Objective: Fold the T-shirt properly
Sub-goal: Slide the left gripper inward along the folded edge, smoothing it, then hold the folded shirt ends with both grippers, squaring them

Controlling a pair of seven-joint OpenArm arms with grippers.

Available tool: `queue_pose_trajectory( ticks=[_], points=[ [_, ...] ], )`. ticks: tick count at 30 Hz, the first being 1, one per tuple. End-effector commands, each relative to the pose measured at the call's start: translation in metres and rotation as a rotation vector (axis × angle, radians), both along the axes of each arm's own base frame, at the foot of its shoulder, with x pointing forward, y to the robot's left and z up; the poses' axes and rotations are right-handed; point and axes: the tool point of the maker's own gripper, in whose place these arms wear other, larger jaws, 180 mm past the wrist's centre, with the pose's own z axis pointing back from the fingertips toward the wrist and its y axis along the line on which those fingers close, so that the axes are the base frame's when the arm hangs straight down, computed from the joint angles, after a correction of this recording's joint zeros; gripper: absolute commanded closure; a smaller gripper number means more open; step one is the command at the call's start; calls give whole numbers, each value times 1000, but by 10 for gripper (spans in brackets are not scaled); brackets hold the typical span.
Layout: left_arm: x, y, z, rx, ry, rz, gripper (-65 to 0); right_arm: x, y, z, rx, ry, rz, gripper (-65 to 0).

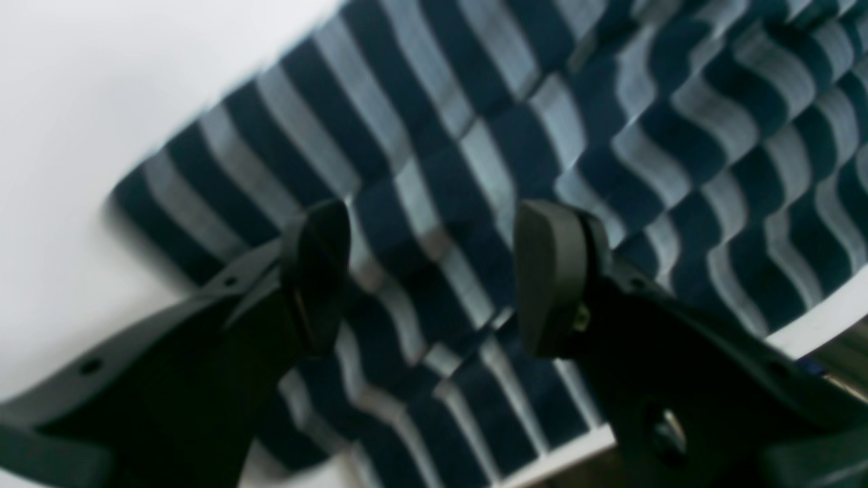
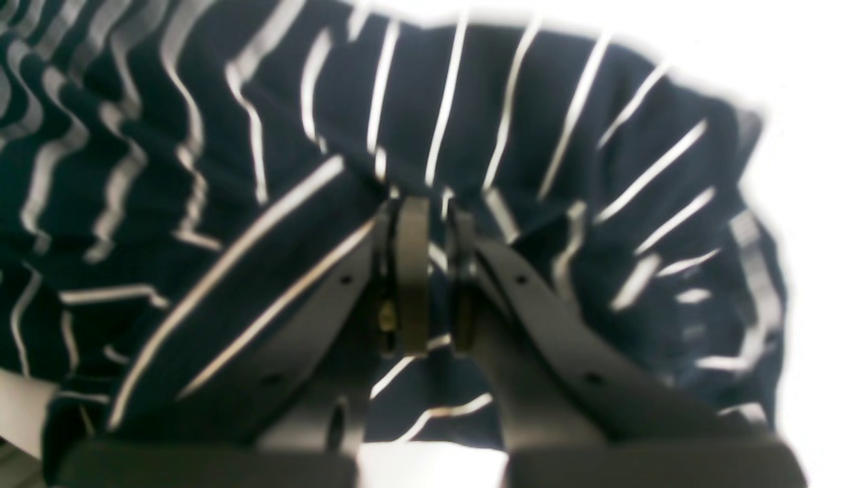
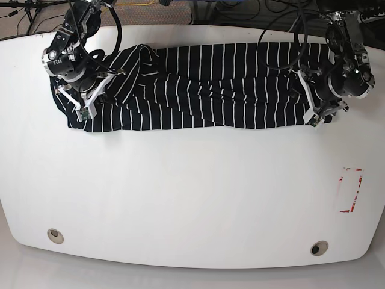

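The T-shirt (image 3: 204,87), dark navy with thin white stripes, lies in a long band across the far part of the white table (image 3: 192,192). My right gripper (image 2: 437,271) sits at the band's left end (image 3: 86,112) in the base view. Its jaws are shut on a pinch of striped fabric, and cloth drapes over one finger (image 2: 410,271). At the opposite end of the band (image 3: 315,118) in the base view, my left gripper (image 1: 434,278) hangs open just above the rippled T-shirt (image 1: 475,135). Nothing is held between its fingers (image 1: 319,271).
A red-and-white marking (image 3: 350,189) lies on the table at the right. Two round holes (image 3: 55,235) (image 3: 319,248) sit near the front edge. Cables (image 3: 240,12) run behind the far edge.
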Motion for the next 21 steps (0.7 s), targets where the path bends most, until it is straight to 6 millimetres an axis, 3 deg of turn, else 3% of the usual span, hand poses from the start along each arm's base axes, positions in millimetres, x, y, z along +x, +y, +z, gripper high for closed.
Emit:
queue_pose_trajectory(
  ticks=[1,7,14,21],
  points=[
    [3,4,-4,-25,4,36,-358,8,-7,6,-17,-47,-9,-43],
    [2,9,-28,-76,63,106,-358,6,-14,-7,-33,-26,-23,-43],
    [3,36,-58,19,131,152,-358,3,-16,-21,-25,-3,-32,-41],
    [15,28,-63,62,128,71,-358,-6,-15,-33,-6,-1,-35,-41]
  ],
)
